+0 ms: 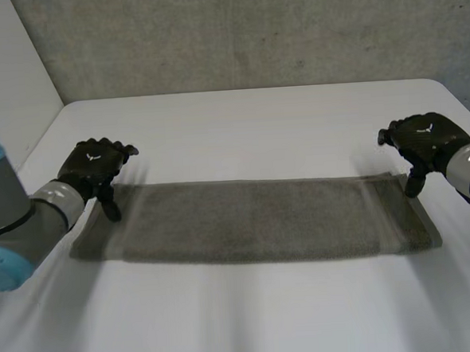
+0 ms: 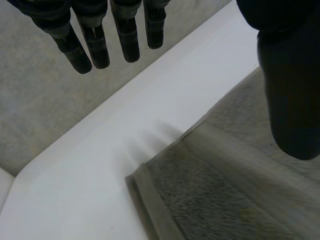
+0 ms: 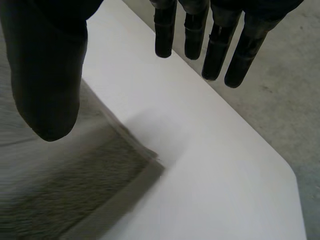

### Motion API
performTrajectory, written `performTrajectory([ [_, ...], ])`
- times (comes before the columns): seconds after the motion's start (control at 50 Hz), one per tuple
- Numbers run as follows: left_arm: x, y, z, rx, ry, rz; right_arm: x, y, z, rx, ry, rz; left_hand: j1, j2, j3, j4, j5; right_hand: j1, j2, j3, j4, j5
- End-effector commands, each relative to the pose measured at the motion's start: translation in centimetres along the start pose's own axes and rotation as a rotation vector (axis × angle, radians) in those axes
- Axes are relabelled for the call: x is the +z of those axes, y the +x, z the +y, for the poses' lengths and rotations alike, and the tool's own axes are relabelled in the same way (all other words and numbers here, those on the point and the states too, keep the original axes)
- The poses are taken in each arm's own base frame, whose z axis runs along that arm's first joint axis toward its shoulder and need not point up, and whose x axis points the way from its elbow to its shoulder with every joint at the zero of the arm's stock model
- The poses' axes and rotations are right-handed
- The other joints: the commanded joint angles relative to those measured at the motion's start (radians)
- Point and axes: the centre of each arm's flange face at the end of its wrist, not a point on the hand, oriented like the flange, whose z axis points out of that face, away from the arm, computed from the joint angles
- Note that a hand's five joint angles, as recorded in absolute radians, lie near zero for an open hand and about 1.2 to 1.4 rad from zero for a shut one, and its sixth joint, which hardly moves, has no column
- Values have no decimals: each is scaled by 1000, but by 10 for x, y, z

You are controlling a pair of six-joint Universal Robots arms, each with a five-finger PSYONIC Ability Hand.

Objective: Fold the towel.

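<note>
Head view gave the layout plainly: the towel [image 1: 258, 221] was seen spread flat on the white table [image 1: 247, 119] as a long narrow strip, its long axis running across the table from the robot's left to its right. The left hand [image 1: 93, 167] was placed at the strip's left end, over the far corner there, and the right hand [image 1: 424, 139] at the right end, over the far corner on that side. Each end was thus nearer to its own hand, and the middle of the strip lay well apart from both. In the left wrist view the fingers [image 2: 100, 47] were shown straight and released, out beyond the towel's far edge over bare table, with the thumb [image 2: 287, 100] over the cloth just inside the corner; nothing was grasped. The same was shown in the right wrist view: fingers [image 3: 215, 50] straight beyond the edge, thumb [image 3: 47, 85] over the cloth, nothing held. Whether either thumb tip touched the cloth could not be told. With the far edge lying between thumb and fingers on both sides, it was judged that the two far corners would have to be pinched together and kept level, so that the edge could be carried square to the long axis.
</note>
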Motion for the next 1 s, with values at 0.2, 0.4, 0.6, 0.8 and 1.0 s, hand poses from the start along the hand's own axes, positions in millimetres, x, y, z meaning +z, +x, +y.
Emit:
performTrajectory([
  [0.2, -57, 16, 9, -59, 34, 41, -32, -36, 56, -53, -100, -71, 5, -19, -17, 18, -196, 225, 236, 236, 225, 208],
  [0.4, -57, 21, 12, -108, 60, 39, -19, -43, 78, -47, -126, -77, 5, -19, -17, 18, -196, 334, 345, 345, 334, 317],
  [0.6, -57, 21, 12, -108, 60, 41, -14, -33, 84, -62, -149, -49, 3, -22, -20, 15, -199, 1011, 1022, 1022, 1011, 994],
  [0.8, -57, 18, 13, -109, 59, 31, -13, 1, 89, -129, -190, 36, 3, -22, -20, 15, -199, 1011, 1022, 1022, 1011, 994],
  [1.0, -58, 13, 8, -105, 74, 12, -20, 107, 112, -303, -369, 255, 0, -25, -23, 12, -202, 1011, 1022, 1022, 1011, 994],
])
